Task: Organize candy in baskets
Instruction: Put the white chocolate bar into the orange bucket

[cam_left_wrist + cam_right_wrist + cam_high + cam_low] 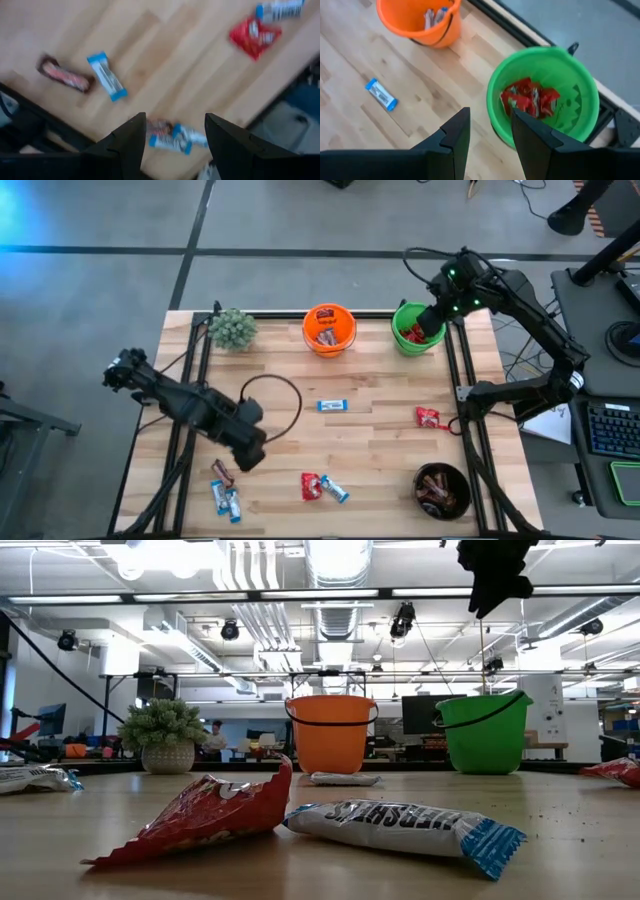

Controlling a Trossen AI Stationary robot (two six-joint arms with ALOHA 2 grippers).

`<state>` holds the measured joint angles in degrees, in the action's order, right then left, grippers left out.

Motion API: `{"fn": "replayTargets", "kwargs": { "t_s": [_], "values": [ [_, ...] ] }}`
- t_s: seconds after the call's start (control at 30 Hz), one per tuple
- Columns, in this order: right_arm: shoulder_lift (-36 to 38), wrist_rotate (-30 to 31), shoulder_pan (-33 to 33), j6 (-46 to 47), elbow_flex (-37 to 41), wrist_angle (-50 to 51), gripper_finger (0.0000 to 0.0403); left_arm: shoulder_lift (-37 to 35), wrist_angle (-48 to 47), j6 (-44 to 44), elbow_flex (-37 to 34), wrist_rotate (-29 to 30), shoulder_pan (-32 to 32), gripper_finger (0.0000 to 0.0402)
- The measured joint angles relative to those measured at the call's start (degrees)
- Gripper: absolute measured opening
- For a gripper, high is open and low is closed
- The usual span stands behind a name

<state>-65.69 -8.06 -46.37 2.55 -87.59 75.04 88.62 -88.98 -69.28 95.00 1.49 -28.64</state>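
The right gripper (428, 326) hung over the green pail (409, 340) at one o'clock, fingers apart, empty. The left gripper (250, 452), at eight o'clock, was likewise parted and empty.

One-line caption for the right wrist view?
Right gripper open above the green pail of red candies, orange pail nearby.

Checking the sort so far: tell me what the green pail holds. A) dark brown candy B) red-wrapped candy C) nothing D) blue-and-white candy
B: the right wrist view looks down into the green pail and shows only red-wrapped candy inside it.
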Motion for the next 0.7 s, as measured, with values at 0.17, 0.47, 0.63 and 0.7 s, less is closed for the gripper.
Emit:
{"fn": "replayTargets", "kwargs": {
  "t_s": [0.17,0.47,0.63,0.7],
  "values": [
    [0.0,0.0,0.0,0.0,0.0,2.9,0.0132,1.6,-0.6,-0.4,0.0,-7.8,-2.4,0.0185],
    [2.2,-7.4,1.4,3.1,0.0,4.1,0.0132,4.0,-1.0,0.5,-0.7,-11.3,-5.8,0.0204],
    [4.4,-7.4,3.9,6.4,0.0,4.2,0.0132,5.1,-0.6,-5.3,-5.4,-11.0,-8.4,0.0224],
    [5.1,-7.4,4.8,7.4,0.0,4.2,0.0132,5.2,1.2,-8.7,-8.3,-11.6,-9.7,0.0225]
  ]
}}
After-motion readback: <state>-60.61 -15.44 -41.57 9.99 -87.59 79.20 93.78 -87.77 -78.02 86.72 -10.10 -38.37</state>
